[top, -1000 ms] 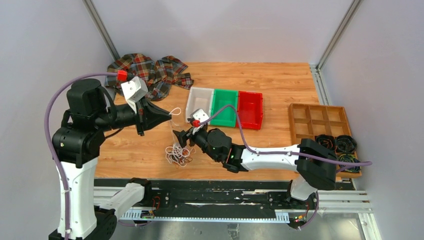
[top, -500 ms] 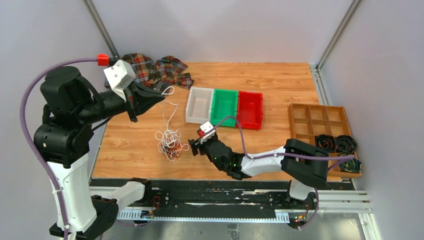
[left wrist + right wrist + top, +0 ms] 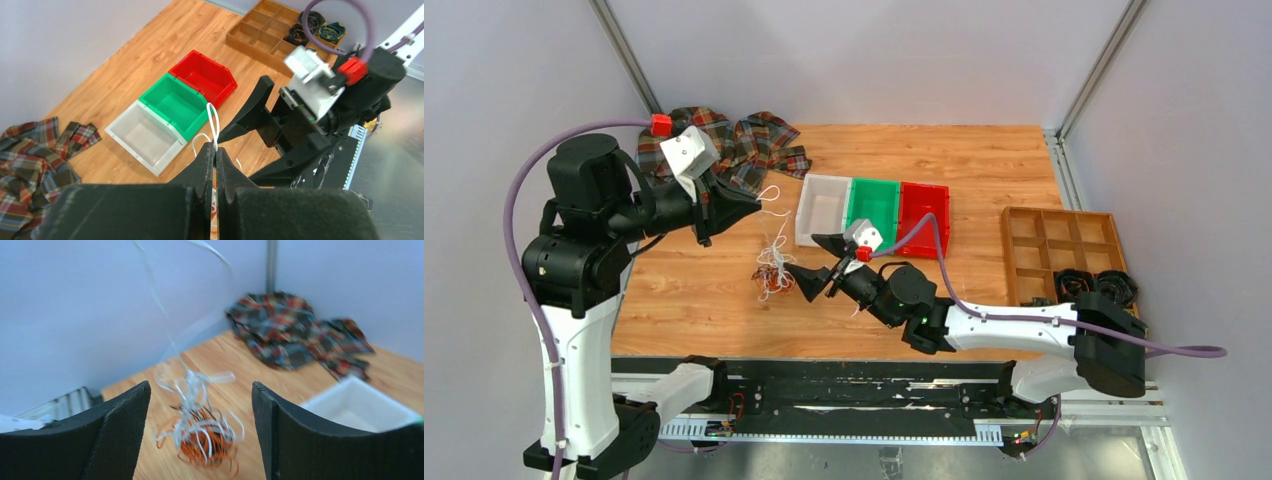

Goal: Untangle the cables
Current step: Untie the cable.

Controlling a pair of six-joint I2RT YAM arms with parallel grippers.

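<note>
A tangle of thin white, orange-brown and black cables (image 3: pixel 771 275) hangs just over the wooden table. My left gripper (image 3: pixel 757 205) is shut on a white cable (image 3: pixel 214 117), whose loop sticks out past the fingertips, and holds it up above the tangle. In the right wrist view the tangle (image 3: pixel 205 435) sits between and beyond my fingers. My right gripper (image 3: pixel 814 262) is open, close to the right of the tangle, pointing at it.
White (image 3: pixel 822 210), green (image 3: pixel 872 216) and red (image 3: pixel 924 220) bins stand in a row behind the right gripper. A plaid cloth (image 3: pixel 744 150) lies at the back left. A wooden compartment tray (image 3: pixel 1064 250) with dark coils stands at the right.
My left gripper has moved a little with the white cable. The tangle has shifted a little. My right gripper has risen, still open and close to the tangle.
</note>
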